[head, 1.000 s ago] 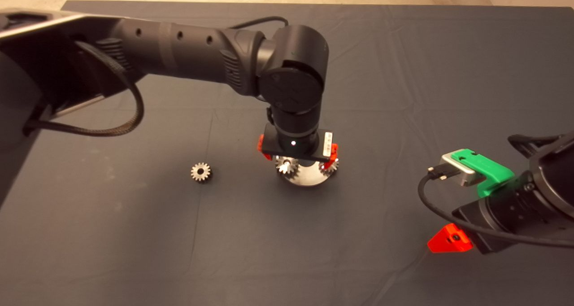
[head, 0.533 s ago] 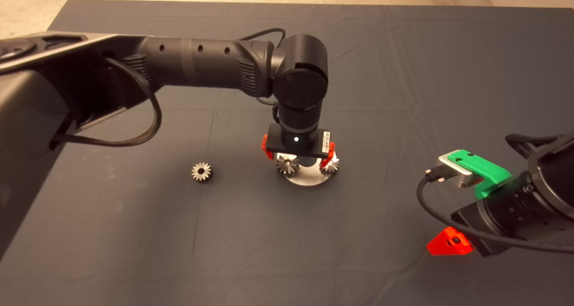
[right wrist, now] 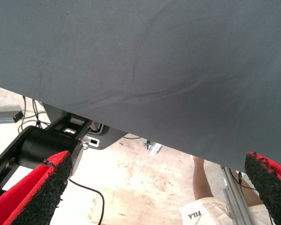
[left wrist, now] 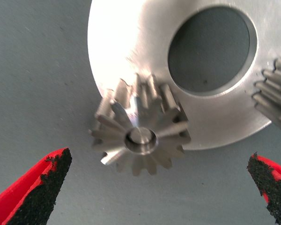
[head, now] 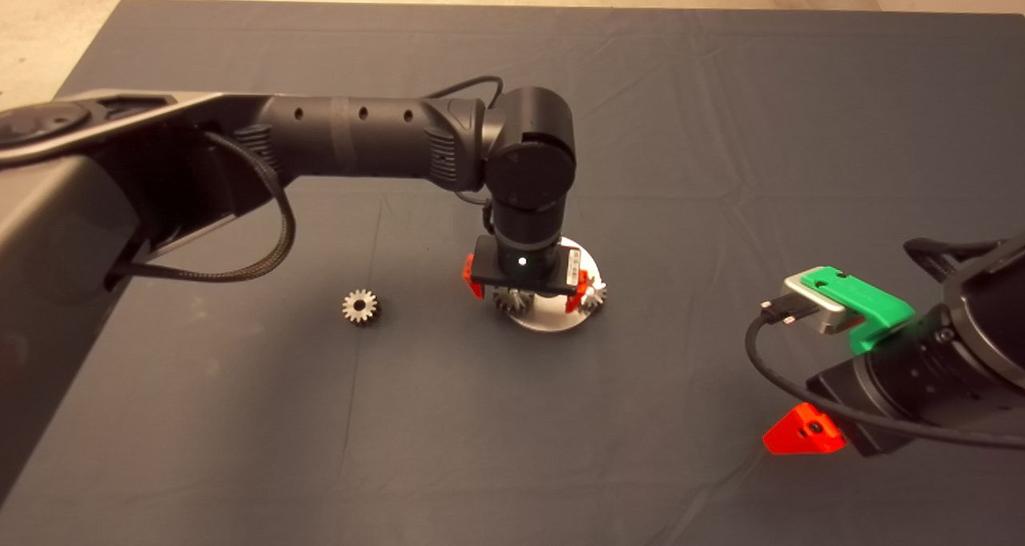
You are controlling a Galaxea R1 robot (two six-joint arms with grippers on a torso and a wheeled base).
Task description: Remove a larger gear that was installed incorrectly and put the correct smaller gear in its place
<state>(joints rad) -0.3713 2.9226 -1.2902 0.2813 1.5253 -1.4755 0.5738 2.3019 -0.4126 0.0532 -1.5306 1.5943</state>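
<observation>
We find the larger gear [left wrist: 139,139] seated on the disc [left wrist: 131,47], at the disc's eight o'clock edge. The left gripper [head: 524,294] hovers above, fingers [left wrist: 40,190] apart. The smaller gear [head: 359,306] lies on the tabletop [head: 721,130] at nine o'clock, uninstalled. The right gripper [head: 803,434] is idle, open.

silver larger gear [left wrist: 139,140] on a silver plate [left wrist: 131,42], dark grey mat [head: 721,130], perhaps bluish.

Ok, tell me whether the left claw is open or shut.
Open. The left claw hangs over the gear on the round plate, its fingers spread wide on either side, touching nothing.
</observation>
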